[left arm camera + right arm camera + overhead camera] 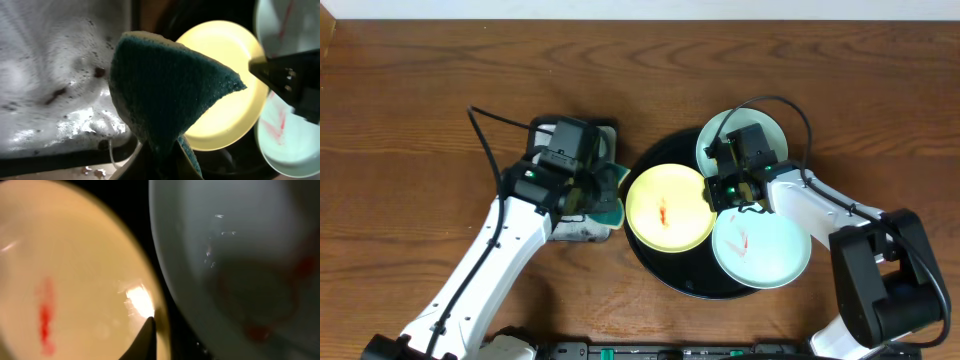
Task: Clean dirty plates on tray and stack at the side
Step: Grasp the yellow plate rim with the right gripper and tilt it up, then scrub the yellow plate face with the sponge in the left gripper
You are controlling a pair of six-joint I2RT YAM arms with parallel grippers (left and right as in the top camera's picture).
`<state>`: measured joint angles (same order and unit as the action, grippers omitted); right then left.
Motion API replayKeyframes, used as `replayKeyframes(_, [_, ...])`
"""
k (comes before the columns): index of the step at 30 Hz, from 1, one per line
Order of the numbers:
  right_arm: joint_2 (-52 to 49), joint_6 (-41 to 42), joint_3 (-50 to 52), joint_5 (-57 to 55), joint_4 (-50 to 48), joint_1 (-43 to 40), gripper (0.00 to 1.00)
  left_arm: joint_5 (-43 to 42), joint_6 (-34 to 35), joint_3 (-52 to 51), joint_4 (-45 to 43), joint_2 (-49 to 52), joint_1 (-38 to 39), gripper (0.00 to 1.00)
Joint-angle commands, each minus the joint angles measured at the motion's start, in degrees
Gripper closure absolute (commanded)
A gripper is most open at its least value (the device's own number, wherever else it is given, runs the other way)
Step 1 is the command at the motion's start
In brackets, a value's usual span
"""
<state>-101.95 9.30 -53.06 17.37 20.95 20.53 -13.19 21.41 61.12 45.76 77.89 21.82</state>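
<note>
The black tray (665, 268) holds a yellow plate (668, 208) with a red smear, also seen in the left wrist view (225, 65) and the right wrist view (75, 280). One mint plate (765, 250) with a red smear lies at the tray's front right (240, 255). A second mint plate (715, 135) lies at the back, partly under my right arm. My right gripper (717, 192) sits at the yellow plate's right rim (157, 330), with one finger on the rim and the other hidden. My left gripper (603, 190) is shut on a green sponge (165, 85), held left of the yellow plate.
A rectangular grey metal tray (50, 75) with wet foam and dark specks lies under my left arm, just left of the black tray. Brown wooden table (420, 100) lies all around. Cables loop over both arms.
</note>
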Motion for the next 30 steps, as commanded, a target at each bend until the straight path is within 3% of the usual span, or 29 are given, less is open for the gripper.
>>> replayKeyframes(1, [-1.3,4.6,0.2,-6.0,-0.7,1.2,0.99,-0.3,3.6,1.0,-2.0,-0.3,2.1,0.93])
replayKeyframes(5, [-0.9,13.4,0.2,-16.8,1.7,1.2,0.99,-0.3,8.8,-0.7,-6.4,0.7,4.4,0.93])
replayKeyframes(11, [-0.1,19.0,0.2,-18.6,5.7,1.2,0.99,-0.3,13.5,-1.6,-13.9,7.3,9.1,0.93])
replayKeyframes(21, [0.0,10.0,0.2,-13.2,5.6,1.3,0.99,-0.6,18.2,-1.6,-27.6,24.3,12.6,0.93])
replayKeyframes(26, [0.0,7.8,0.2,-11.9,5.8,1.3,0.99,-11.2,18.4,-1.6,-36.3,32.5,12.7,0.93])
replayKeyframes(30, [0.0,7.8,0.2,-11.5,5.7,1.3,0.99,-8.4,18.3,-1.6,-32.5,36.4,12.5,0.93])
